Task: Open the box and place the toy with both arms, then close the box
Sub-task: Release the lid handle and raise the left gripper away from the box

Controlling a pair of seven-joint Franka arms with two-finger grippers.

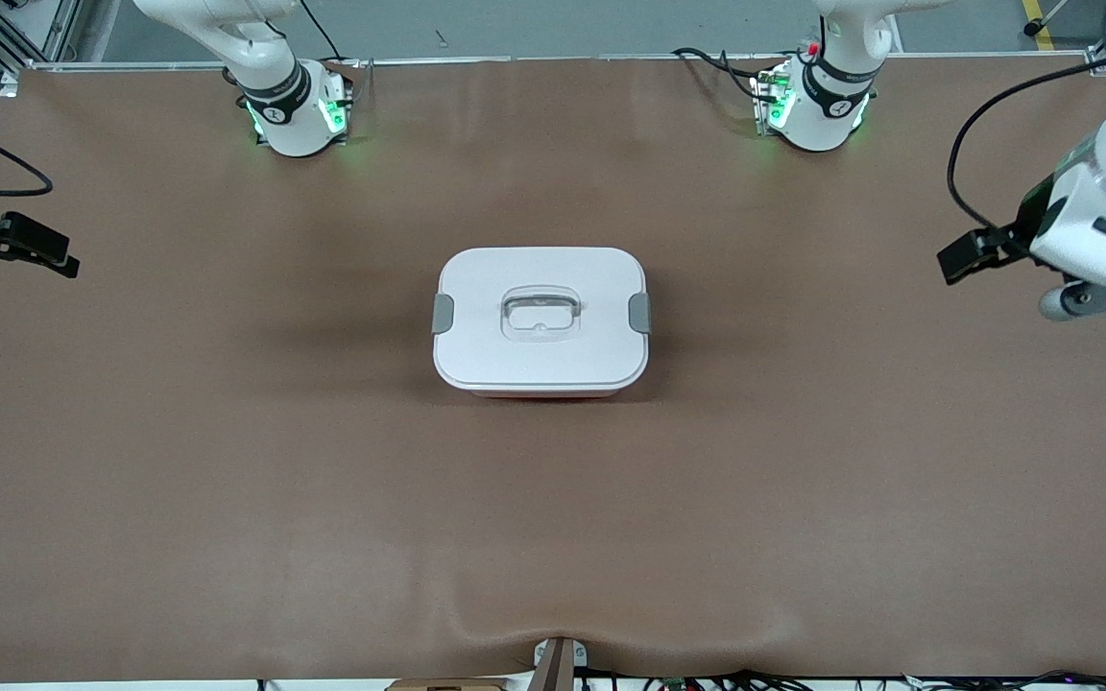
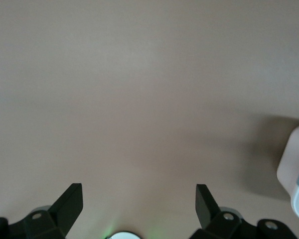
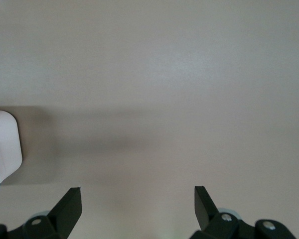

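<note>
The table (image 1: 227, 461) is seen covered edge to edge in a brown mat; the two arm bases, lit green, are set along its robot-side edge; a slight ripple in the mat is noted at the middle of the camera-side edge.

The box (image 1: 541, 321) is found at the middle of the table, well apart from every edge and corner; its white lid (image 1: 486, 288) is seated on it; a thin line of pink tub wall is visible under the lid on the camera side; one grey clip (image 1: 443, 313) is seen at the end toward the right arm, another grey clip (image 1: 640, 312) at the end toward the left arm; the clear recessed handle (image 1: 540, 313) is lying in the centre of the lid.

The left gripper (image 1: 958, 260) is held over the table's edge at the left arm's end, jaws released and grasping nothing; the right gripper (image 1: 52, 257) is held over the edge at the right arm's end, jaws likewise spread and empty; both are well apart from the box; in each wrist view only a corner of the box is caught.
</note>
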